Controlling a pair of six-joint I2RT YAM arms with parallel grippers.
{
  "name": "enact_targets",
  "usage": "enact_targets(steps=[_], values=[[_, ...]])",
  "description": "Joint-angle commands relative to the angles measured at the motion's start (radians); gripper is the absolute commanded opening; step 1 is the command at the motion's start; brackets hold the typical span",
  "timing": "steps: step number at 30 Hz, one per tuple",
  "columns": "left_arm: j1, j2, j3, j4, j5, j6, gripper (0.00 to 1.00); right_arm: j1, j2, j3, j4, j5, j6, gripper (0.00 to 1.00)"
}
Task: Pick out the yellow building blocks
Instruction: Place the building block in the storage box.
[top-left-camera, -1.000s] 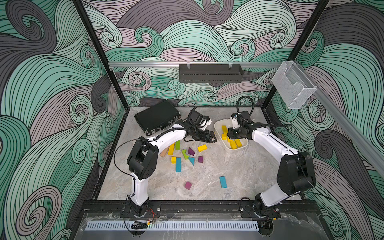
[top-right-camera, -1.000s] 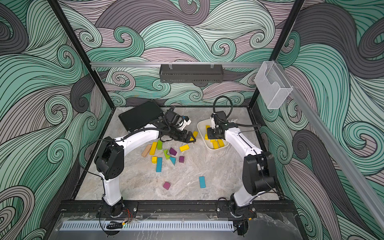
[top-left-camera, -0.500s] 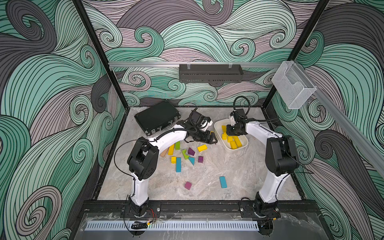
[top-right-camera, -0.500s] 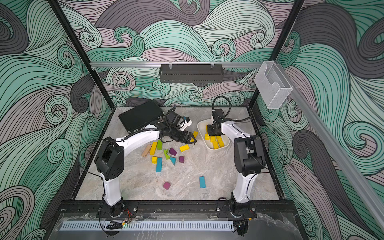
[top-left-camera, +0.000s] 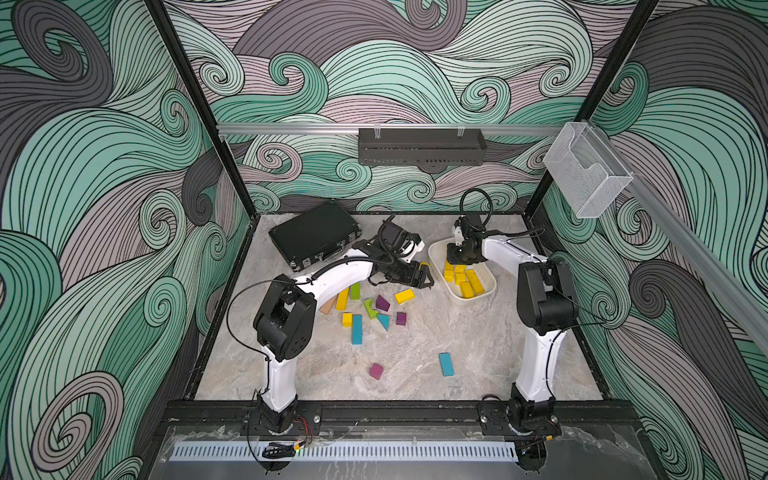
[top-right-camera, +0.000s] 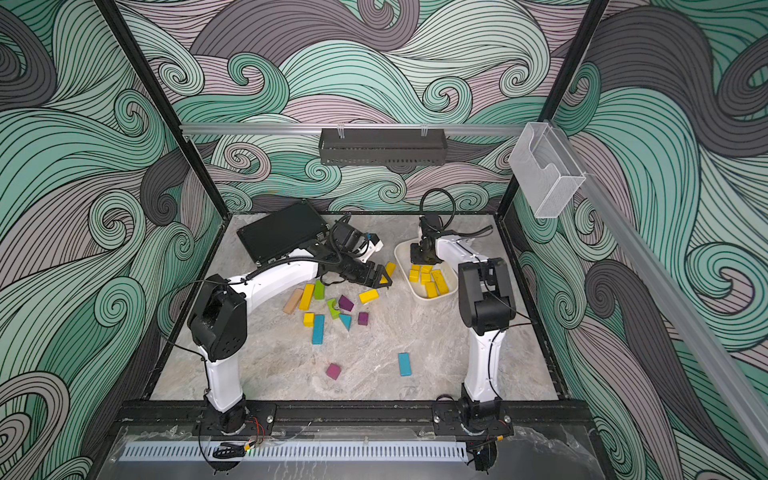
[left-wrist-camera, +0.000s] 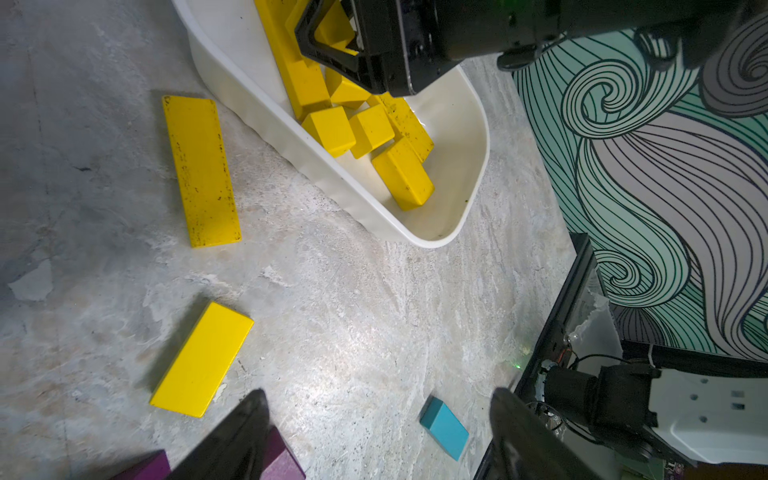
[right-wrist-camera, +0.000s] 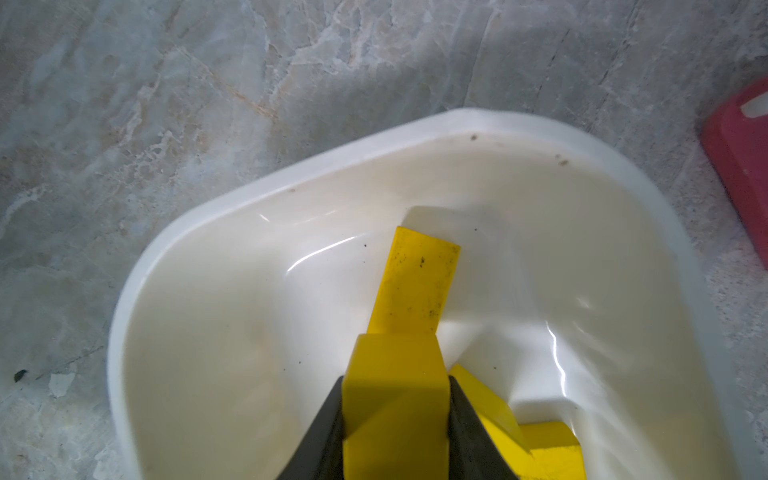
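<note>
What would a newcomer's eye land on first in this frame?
Probably the white tray on the right of the table, heaped with yellow building blocks, with the right gripper over it shut on one more yellow block. Next, the scatter of mixed-colour blocks mid-table, where the left gripper hovers open near a long yellow bar lying beside the tray.
</note>
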Motion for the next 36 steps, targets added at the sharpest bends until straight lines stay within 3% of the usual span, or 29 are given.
enact_targets(steps=[1, 15, 29, 36], values=[[-0.003, -0.034, 0.002, -0.024, -0.012, 0.016, 0.82, -0.005, 0.029, 0.041, -0.011, -0.006, 0.003, 0.35], [-0.004, -0.027, 0.003, -0.028, -0.023, 0.018, 0.82, 0.01, 0.067, 0.069, 0.031, -0.185, 0.048, 0.41], [-0.003, -0.022, 0.004, -0.034, -0.034, 0.019, 0.82, 0.016, 0.052, 0.061, 0.032, -0.19, 0.05, 0.4], [-0.002, -0.029, 0.003, -0.038, -0.056, 0.026, 0.82, 0.016, -0.025, 0.048, 0.022, -0.181, 0.047, 0.41]])
